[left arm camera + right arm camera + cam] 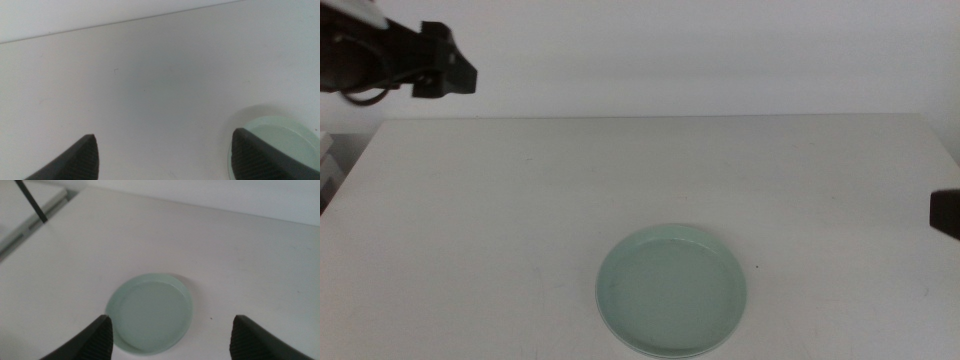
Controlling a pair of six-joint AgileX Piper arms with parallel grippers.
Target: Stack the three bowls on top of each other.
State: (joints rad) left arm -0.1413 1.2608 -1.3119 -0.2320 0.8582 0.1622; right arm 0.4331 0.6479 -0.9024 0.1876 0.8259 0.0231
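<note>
A mint green bowl (672, 290) lies upright on the white table (520, 200), near the front edge and a little right of centre. It is empty. My left gripper (445, 70) hangs high over the far left corner, well away from the bowl. In the left wrist view its jaws stand wide apart, so the left gripper (164, 137) is open and holds nothing, and the bowl (280, 145) shows beside one jaw. Only a dark tip of my right gripper (945, 213) reaches in at the right edge. The right gripper (171, 319) is part open, well to the right of the bowl (150, 312).
The table ends at a white wall along its far edge (660, 116). Past the table's left side lie pale flat items (30, 225).
</note>
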